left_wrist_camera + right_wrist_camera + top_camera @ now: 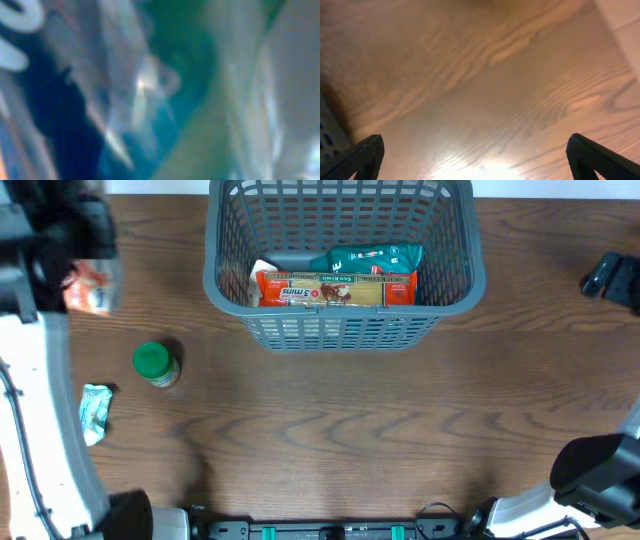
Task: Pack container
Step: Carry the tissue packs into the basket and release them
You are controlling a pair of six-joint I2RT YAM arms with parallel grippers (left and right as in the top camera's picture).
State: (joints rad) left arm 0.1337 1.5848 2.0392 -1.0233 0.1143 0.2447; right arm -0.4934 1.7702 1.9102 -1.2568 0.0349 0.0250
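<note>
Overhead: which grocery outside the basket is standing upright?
The green-lidded jar, with its lid facing up. The white-and-teal packet near it lies flat, and the orange-and-white pack is a blurred soft bag, not clearly standing.

Right claw (476,155) wide open.

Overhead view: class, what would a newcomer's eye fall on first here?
The grey basket at top centre, holding a red box and a teal packet. Next, the green-lidded jar standing on the wooden table at left.
</note>
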